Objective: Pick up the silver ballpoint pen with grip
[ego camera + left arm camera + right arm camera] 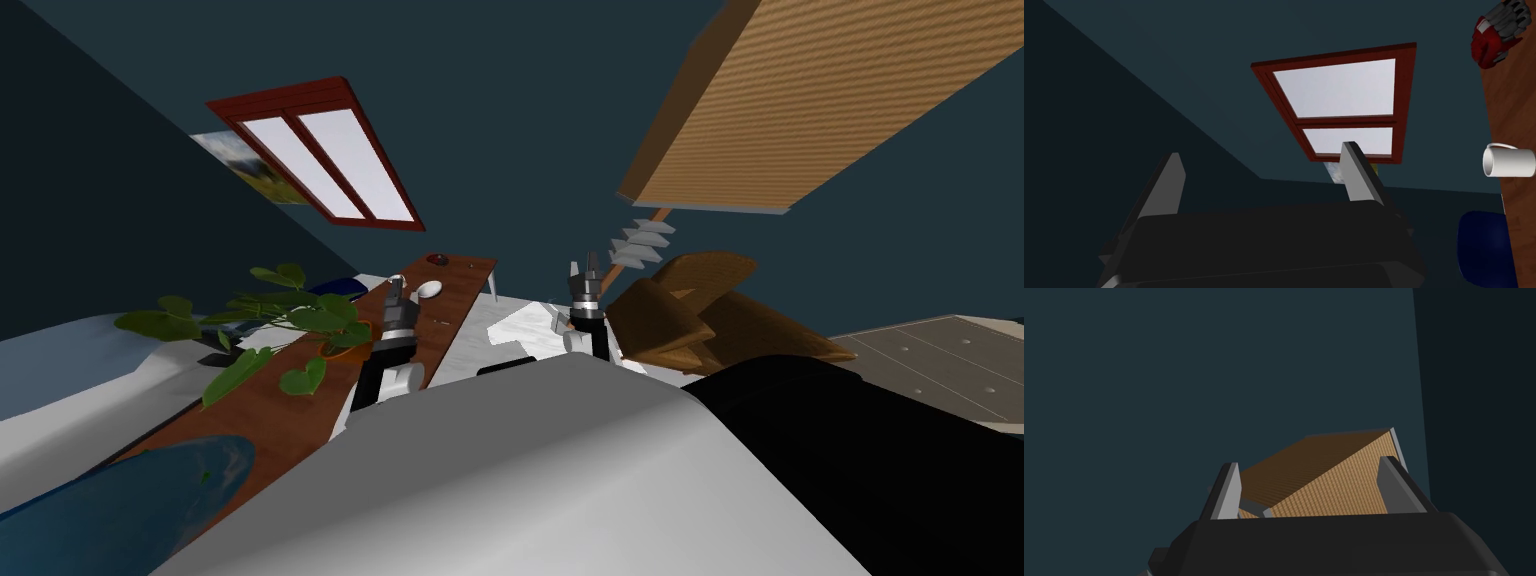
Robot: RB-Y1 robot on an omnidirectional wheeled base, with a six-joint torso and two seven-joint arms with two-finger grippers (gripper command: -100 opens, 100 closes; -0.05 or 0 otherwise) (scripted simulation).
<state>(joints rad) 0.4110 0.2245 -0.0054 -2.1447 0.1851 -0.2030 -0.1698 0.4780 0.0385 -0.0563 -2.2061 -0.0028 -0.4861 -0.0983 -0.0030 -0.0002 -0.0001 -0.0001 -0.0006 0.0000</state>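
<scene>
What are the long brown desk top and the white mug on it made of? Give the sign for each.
Long brown desk top: seemingly wood, matt; faint reddish-brown grain streaks show. White mug: plain smooth white, perhaps ceramic; nothing visible settles it.

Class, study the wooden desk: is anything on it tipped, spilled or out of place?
Nothing stands out. The white mug seems upright on the wooden desk, with its mouth facing away from the desk top. The potted plant stands upright too, and nothing looks spilled.
</scene>
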